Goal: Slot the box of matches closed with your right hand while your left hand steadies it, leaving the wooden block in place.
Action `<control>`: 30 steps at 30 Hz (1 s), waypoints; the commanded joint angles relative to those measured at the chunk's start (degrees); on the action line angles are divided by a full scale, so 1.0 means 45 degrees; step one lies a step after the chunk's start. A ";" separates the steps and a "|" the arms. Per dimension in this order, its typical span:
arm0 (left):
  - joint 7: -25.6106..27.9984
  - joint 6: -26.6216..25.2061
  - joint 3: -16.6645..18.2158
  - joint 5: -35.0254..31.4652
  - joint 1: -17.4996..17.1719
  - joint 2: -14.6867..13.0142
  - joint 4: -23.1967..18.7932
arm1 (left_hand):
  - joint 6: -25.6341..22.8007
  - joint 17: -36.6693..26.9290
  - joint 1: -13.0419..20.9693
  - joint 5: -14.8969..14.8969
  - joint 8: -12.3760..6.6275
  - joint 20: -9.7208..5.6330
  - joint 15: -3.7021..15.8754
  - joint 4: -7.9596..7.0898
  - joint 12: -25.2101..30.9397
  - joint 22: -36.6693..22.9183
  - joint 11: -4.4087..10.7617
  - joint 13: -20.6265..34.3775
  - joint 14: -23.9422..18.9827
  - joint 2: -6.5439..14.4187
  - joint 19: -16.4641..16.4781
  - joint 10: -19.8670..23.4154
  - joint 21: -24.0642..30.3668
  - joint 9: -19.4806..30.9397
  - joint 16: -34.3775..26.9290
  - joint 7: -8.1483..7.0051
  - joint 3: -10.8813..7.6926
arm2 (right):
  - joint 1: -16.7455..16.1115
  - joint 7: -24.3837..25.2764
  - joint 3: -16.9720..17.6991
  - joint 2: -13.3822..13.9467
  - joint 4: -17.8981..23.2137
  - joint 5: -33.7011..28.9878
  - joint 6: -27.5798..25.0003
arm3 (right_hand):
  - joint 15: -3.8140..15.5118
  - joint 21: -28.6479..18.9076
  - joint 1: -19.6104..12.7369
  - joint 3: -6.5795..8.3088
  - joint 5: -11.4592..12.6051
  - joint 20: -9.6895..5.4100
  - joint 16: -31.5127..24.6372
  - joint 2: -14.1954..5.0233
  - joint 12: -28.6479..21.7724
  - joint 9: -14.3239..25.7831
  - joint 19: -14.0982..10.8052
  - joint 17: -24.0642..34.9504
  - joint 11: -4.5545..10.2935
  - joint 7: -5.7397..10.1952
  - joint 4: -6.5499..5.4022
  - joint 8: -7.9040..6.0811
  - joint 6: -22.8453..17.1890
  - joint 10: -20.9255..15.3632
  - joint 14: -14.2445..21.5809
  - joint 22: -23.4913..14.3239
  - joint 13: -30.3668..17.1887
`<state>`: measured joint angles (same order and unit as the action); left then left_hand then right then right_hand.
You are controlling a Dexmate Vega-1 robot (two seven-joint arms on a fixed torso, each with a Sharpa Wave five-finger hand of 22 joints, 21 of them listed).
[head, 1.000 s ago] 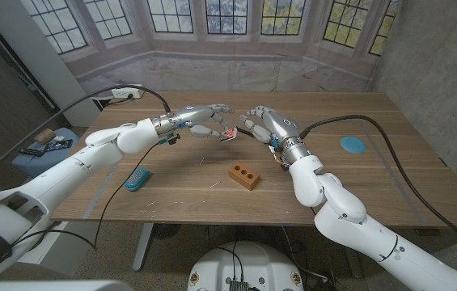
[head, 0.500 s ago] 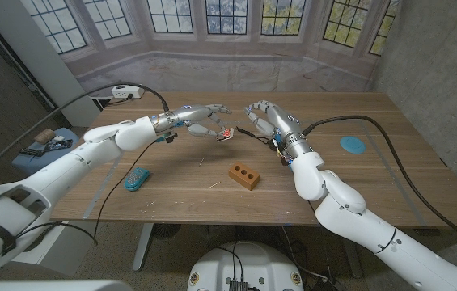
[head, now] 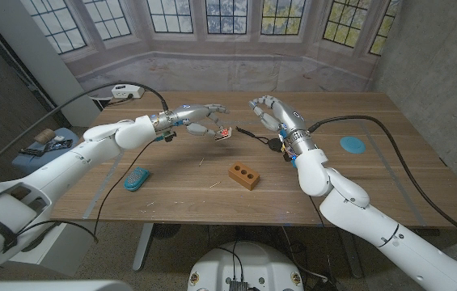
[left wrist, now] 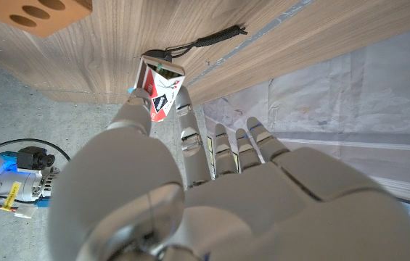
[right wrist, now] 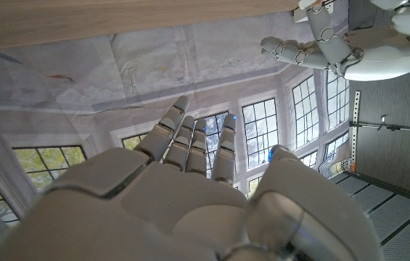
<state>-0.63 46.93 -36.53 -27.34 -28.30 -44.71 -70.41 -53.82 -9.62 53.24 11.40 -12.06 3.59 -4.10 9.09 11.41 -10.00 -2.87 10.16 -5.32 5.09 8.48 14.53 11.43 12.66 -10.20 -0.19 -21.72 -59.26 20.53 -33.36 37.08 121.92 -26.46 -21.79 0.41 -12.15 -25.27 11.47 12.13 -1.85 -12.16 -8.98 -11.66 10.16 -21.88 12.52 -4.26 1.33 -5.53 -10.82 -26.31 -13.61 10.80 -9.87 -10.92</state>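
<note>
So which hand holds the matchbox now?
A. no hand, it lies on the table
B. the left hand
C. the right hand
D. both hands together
B: the left hand pinches the matchbox above the table, while the right hand is apart from it, fingers spread.

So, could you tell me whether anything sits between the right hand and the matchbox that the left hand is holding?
Only a black cord does, lying on the table below. The left hand holds the box of matches above the table, and the right hand hangs apart from it with open air between. The wooden block lies nearer the front edge, out of that path.
</note>
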 commanded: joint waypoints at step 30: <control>0.0252 -0.3194 0.1054 -0.0304 -0.2046 -0.1627 -0.3208 | 0.0210 -0.0014 -0.0016 -0.0055 0.0025 0.0002 -0.0125 -0.0048 -0.0109 -0.0052 -0.0063 0.0037 0.0204 0.0161 -0.0205 -0.0256 -0.0062 0.0019 0.0057 -0.0121 -0.0069 | -0.0810 0.0638 0.1389 0.0597 -0.0509 0.2784 0.2873 | 0.0102 0.0025 0.0049 0.0123 -0.0070 -0.0090 -0.0056 0.0058 -0.0025 0.0037 -0.0117 -0.0017 0.0108 -0.0019 0.0170 -0.0038 -0.0155 -0.0159 0.0160 -0.0033 -0.0004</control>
<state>0.25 36.41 -32.88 -28.62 -35.52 -50.52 -82.27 -53.07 -9.62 52.99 11.40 -11.91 3.68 -4.40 8.92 10.97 -10.00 -3.28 10.17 -4.58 5.35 7.97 13.68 11.20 12.63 -9.96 -0.70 -21.89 -62.21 23.34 -28.36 39.42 120.48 -16.26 -11.18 0.70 -12.14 -25.27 11.89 11.86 -2.05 -12.16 -8.99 -11.66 10.16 -22.08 12.49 -4.07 1.33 -5.12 -10.82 -26.30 -13.79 11.09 -9.88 -10.92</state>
